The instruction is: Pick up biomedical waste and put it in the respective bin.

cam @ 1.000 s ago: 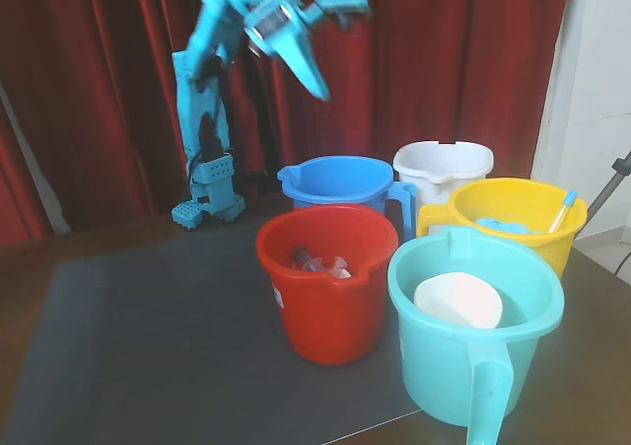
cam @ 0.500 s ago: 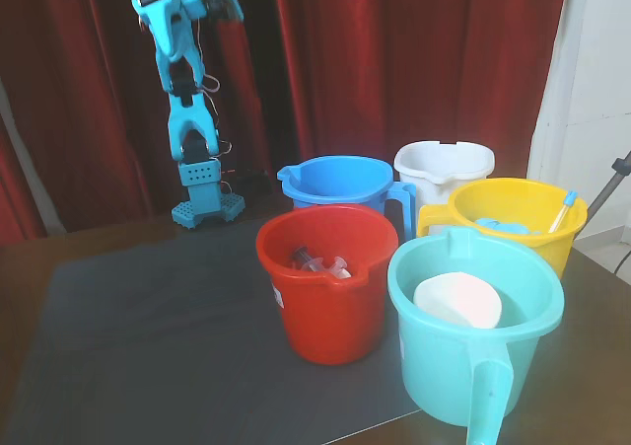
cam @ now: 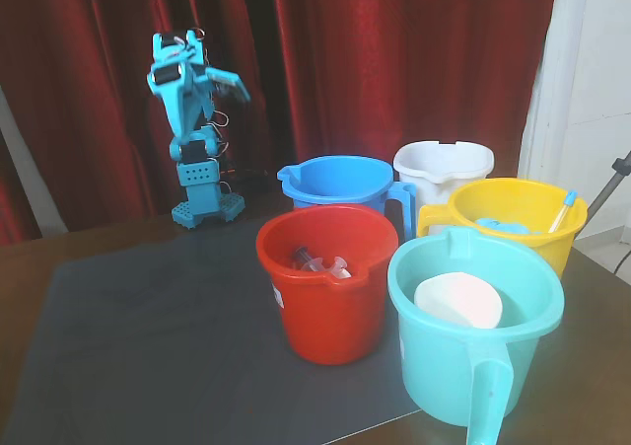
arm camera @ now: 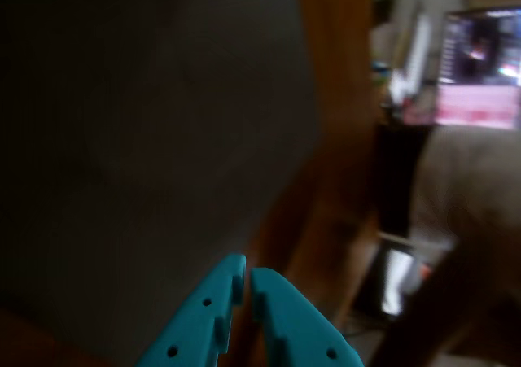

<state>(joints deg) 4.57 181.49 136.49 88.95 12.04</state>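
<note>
**Blue bucket stands among five as arm folds at the table's back**

Royal-blue bucket (cam: 340, 184), the bin of the task, sits in the second row of a cluster of pails on a dark grey mat (cam: 148, 327), photographed by the fixed camera. Nearest the lens is a turquoise bucket (cam: 473, 351), its handle pointing forward and a white rounded object (cam: 457, 301) lying inside. Just left of it and almost touching stands a red bucket (cam: 327, 285) holding clear syringe-like items (cam: 320, 263). Behind the red one comes the blue bucket, its handle on the right and its pouring lip on the left; what lies inside cannot be seen from this angle. To its right, a yellow bucket (cam: 518, 218) carries a thin stick with a blue tip (cam: 563, 210) leaning on its rim, and a white bucket (cam: 443, 169) stands behind that. No small vial can be made out in either view.

Farther back, at the left, the turquoise arm (cam: 192, 134) rises folded from its base on the brown table (cam: 49, 253), before red curtains (cam: 394, 60).

In the blurred wrist view the gripper (arm camera: 247, 278) enters from the bottom edge, its two turquoise fingers (arm camera: 281, 318) nearly together with only a narrow slit between them and nothing held there.
</note>
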